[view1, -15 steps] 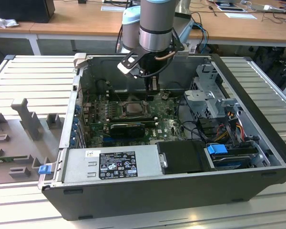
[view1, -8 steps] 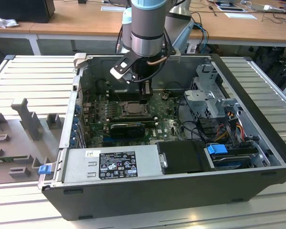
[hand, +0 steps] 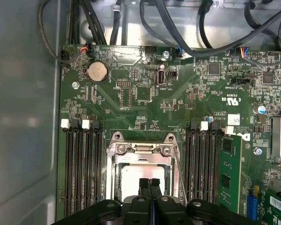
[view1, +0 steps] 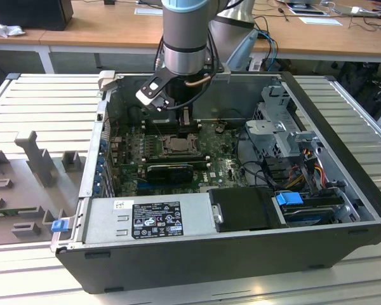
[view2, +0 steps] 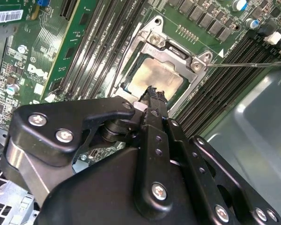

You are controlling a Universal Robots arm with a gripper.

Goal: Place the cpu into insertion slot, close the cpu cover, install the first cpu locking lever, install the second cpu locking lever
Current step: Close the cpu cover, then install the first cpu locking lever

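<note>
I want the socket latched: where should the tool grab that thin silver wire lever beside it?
Probably the straight shaft of the thin silver wire lever, away from its socket-corner end, pinching across it from above: it stretches out over the long black memory slots, apparently clear of them.

Slatted metal bench [view1: 38, 101] carries open computer case [view1: 241, 267]

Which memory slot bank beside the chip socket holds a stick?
The bank away from the grey case wall: a green stick stands at its outer edge; the other bank is empty.
</note>
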